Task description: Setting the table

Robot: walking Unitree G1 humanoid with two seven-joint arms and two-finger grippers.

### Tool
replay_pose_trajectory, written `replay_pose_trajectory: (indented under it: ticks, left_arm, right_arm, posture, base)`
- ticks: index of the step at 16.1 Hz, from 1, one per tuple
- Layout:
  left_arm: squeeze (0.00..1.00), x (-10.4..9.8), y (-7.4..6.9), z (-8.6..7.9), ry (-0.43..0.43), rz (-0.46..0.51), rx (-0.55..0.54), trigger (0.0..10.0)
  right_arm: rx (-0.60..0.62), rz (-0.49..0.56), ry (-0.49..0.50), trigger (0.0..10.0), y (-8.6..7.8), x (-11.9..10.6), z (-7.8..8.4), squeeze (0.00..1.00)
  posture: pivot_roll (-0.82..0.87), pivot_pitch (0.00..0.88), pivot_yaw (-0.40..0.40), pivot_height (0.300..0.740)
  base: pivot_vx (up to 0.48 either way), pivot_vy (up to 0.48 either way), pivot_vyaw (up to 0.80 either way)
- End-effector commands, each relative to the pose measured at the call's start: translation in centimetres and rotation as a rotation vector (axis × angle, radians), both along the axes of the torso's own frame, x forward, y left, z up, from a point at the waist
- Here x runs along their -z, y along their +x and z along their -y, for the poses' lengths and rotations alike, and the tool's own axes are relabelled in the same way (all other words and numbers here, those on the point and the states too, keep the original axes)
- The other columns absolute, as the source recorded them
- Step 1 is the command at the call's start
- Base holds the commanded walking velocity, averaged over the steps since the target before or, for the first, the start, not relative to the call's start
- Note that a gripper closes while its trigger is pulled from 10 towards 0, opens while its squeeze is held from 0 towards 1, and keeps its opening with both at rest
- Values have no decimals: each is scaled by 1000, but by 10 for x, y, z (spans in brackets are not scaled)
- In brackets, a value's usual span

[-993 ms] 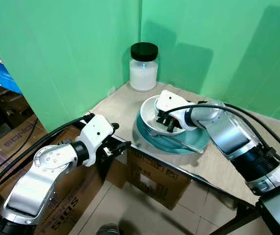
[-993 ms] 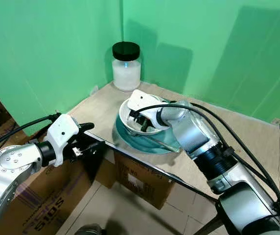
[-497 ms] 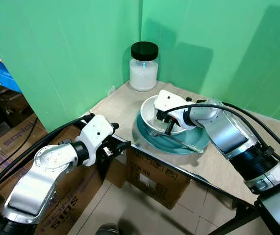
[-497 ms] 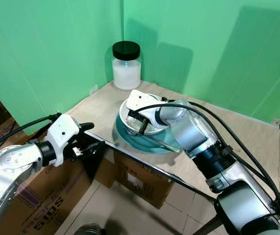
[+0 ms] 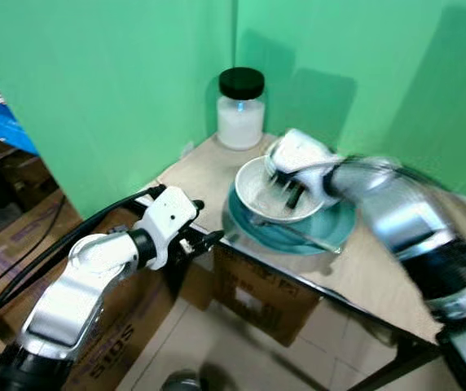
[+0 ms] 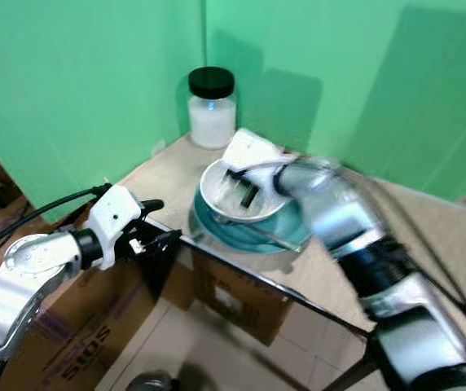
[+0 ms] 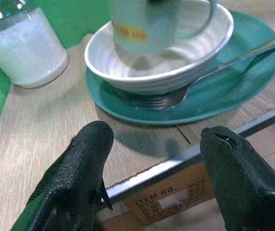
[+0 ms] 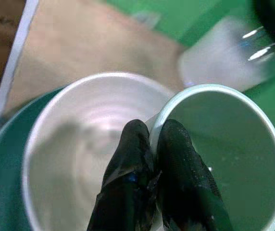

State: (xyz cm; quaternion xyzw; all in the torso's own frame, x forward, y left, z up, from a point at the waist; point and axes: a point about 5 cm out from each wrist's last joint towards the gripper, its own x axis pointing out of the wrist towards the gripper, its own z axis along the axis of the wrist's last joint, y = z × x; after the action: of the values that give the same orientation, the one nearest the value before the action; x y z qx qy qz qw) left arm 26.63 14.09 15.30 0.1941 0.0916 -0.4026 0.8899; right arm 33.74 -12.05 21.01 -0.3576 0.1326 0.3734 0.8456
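- The light wooden tabletop with a metal front edge [image 5: 355, 277] stands in a corner of flat green backdrop walls [image 5: 119, 90]; brown cardboard boxes [image 5: 253, 305] sit on the floor under and beside it.
- My right silver arm [image 5: 412, 232] reaches across the table toward the dishes; it is blurred in both eye views.
- My left silver arm [image 5: 86, 281] is bent in front of the table's near left corner.
- A round teal plate [image 7: 233, 91] lies on the tabletop near the front edge.
- A clear glass jar with a black lid and white contents [image 5: 239, 110] stands at the back corner, apart from the plate.
- A white ribbed ceramic bowl [image 7: 195, 60] sits on the teal plate.
- A pale translucent cup with a yellow label [image 7: 142, 26] is tilted over the bowl, its base down inside the hollow; in the right wrist view its open mouth [image 8: 229, 159] faces the camera.
- A silver metal fork [image 7: 209, 77] rests on the plate, its tines tucked beside the bowl's foot and its handle running out over the rim.
- My right gripper [image 8: 156, 159] has its two black fingers [image 8: 135, 159] clenched on the cup's rim, one on each side of the wall.
- My left gripper [image 7: 156, 168] is spread wide and holds nothing, its fingertips [image 7: 92, 144] just off the table's metal edge, pointing at the plate.
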Motion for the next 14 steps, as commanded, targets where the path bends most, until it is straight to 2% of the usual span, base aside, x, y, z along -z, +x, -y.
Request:
replay_pose_trajectory:
  ticks: [1, 3, 4, 9, 10, 12, 14]
  left_arm:
    - [0, -3, 3, 5, 3, 20, 28, 10000]
    - [0, -6, 10, 11, -4, 37, 40, 10000]
    - [0, -5, 11, 12, -8, 41, 37, 10000]
    - [0, -4, 4, 21, -82, 31, 36, 10000]
    - [0, -4, 2, 23, -88, 28, 41, 10000]
    - [0, -4, -3, 29, -95, 2, 96, 10000]
    - [0, -2, -5, 30, -88, -9, 110, 10000]
  right_arm:
    - [21, 61, 28, 0, -1, -20, 8, 0]
    - [102, 123, 19, 0, -3, -41, 33, 0]
    - [136, 119, -5, 0, -6, -40, 46, 0]
    - [284, -81, -74, 0, -39, -4, 103, 0]
    - [295, -96, -80, 0, -41, -1, 107, 0]
    - [374, -132, -115, 0, -40, 11, 126, 0]
    - [381, -144, -115, 0, -38, 13, 129, 0]
  posture:
    - [123, 0, 43, 740]
    - [114, 0, 39, 740]
    - [108, 0, 32, 740]
    - [103, 0, -14, 740]
    - [101, 0, -14, 740]
    - [102, 0, -21, 740]
    - [103, 0, -23, 740]
  base:
    - [0, 0, 0]
    - [0, 0, 0]
    - [0, 0, 0]
    - [0, 0, 0]
    - [0, 0, 0]
    - [0, 0, 0]
    - [0, 0, 0]
